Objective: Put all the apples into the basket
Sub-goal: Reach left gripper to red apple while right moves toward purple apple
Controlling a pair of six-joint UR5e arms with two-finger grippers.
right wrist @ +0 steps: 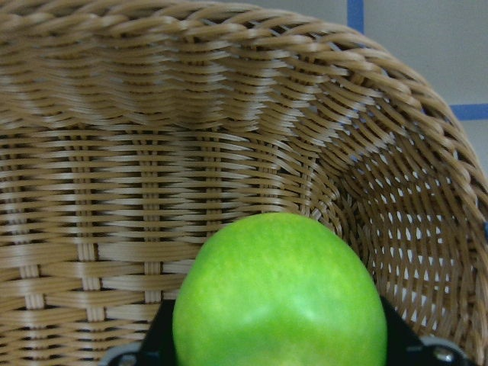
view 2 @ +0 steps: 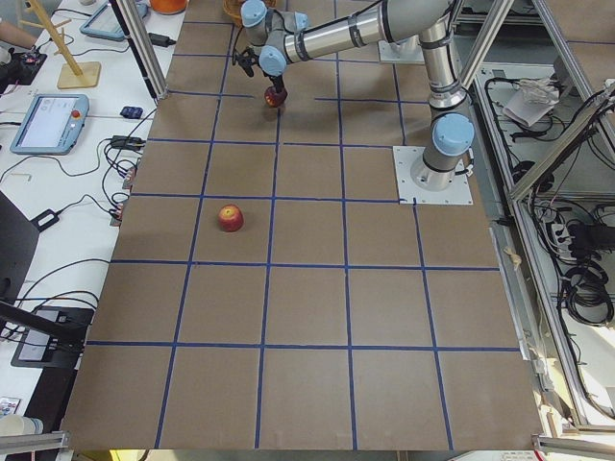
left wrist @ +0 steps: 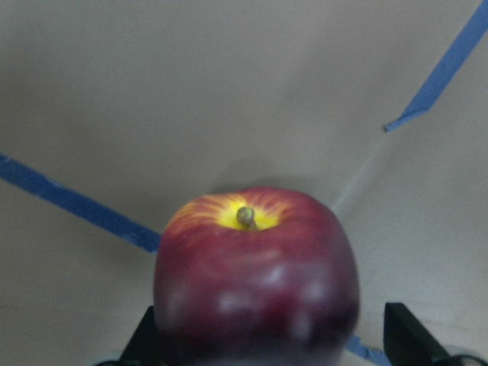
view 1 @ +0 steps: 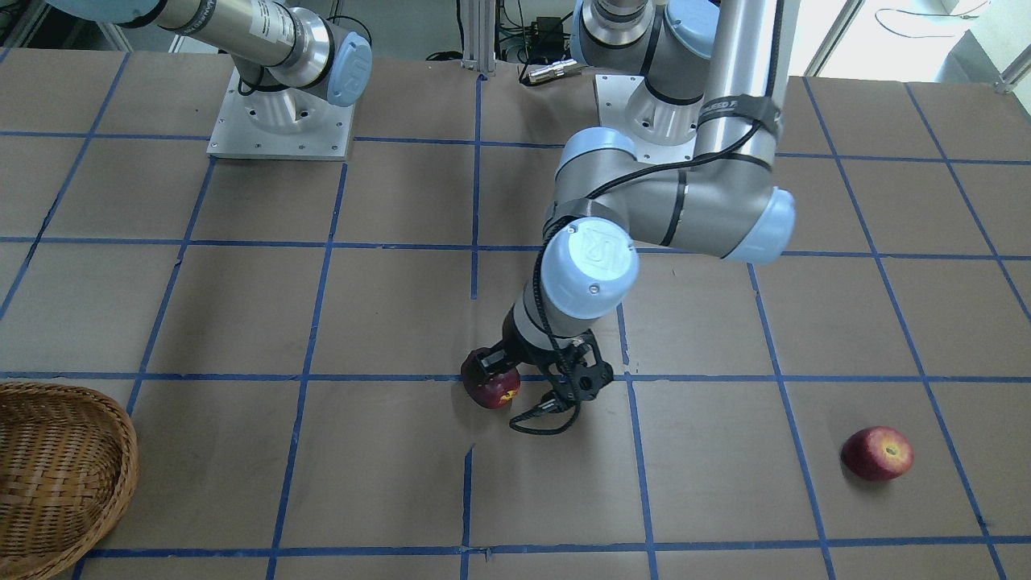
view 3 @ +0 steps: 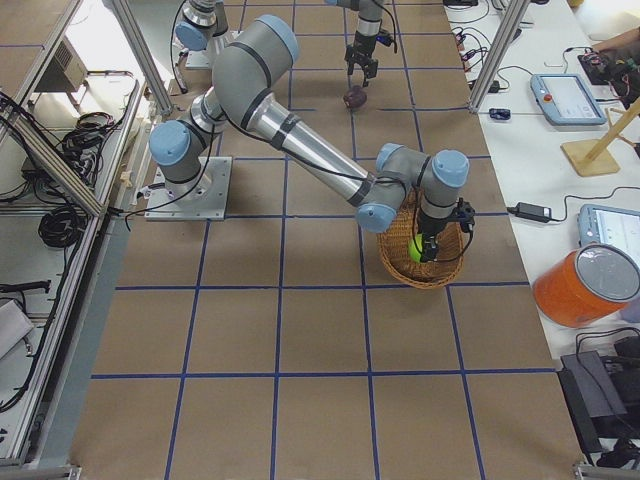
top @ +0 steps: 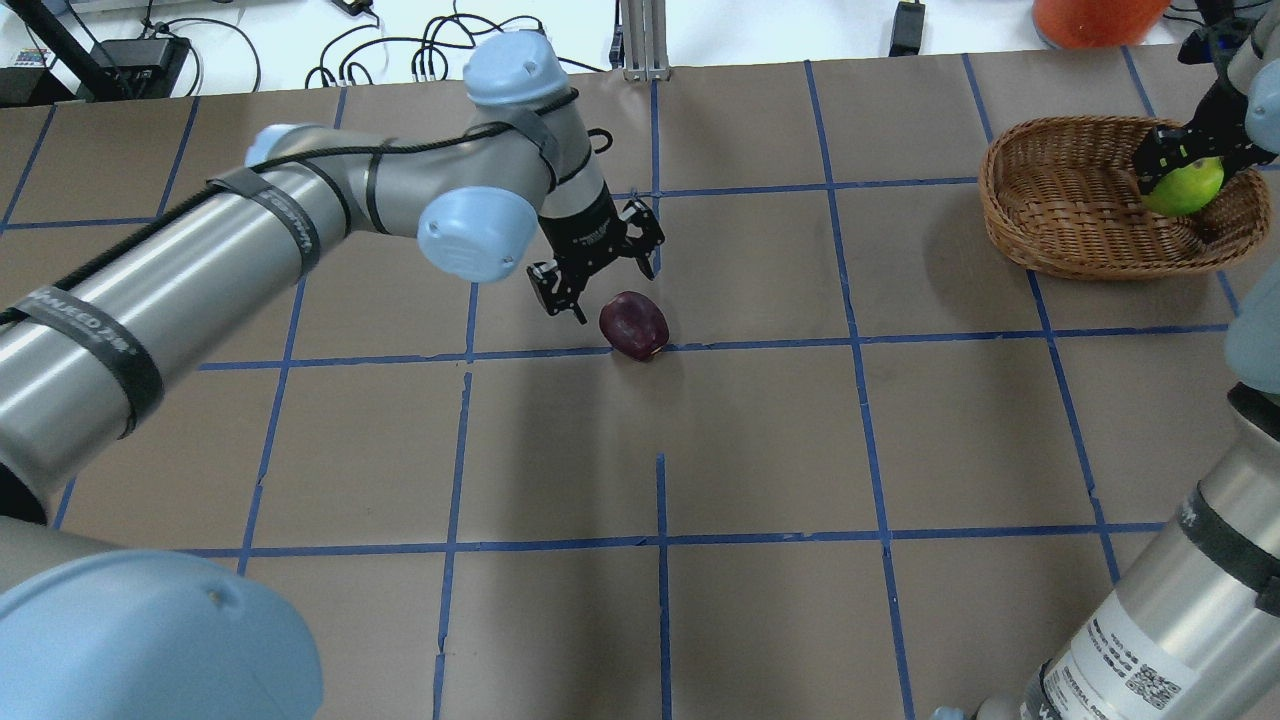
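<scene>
The basket (top: 1010, 235) sits close to one long edge of the desk (top: 760, 450). Inside its rim, the right fingers (top: 1160, 158) pinch the green apple (top: 1186, 188). Across a wide bare stretch from the basket, the left fingers (top: 560, 292) move, spread, above the maroon apple (top: 633, 325). The red apple (view 1: 877, 453) lies farthest from the basket, alone. A strap (top: 85, 340) on the left arm shows lettering ending "LEED"; a label (top: 1100, 645) on the right arm begins "UNIVERSAL".

Apple (top: 1185, 186) in basket (top: 1050, 215) at right, another apple (top: 633, 325) central, third apple (view 1: 877, 453) far left
</scene>
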